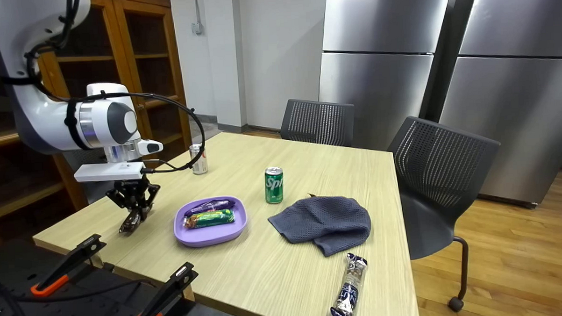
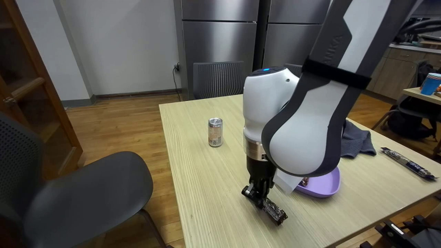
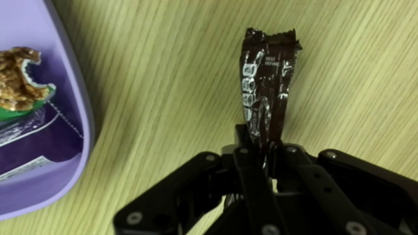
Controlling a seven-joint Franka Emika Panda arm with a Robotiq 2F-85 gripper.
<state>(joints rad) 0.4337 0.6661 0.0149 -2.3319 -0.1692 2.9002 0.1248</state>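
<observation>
On the table (image 1: 266,280), near side, the gripper (image 3: 263,147) pinches 1 brown bar (image 3: 266,85), a grasp seemingly calling for gentle lifting.

Glossy plastic bar wrapper (image 3: 269,81), rough matt cloth (image 1: 327,222)
</observation>
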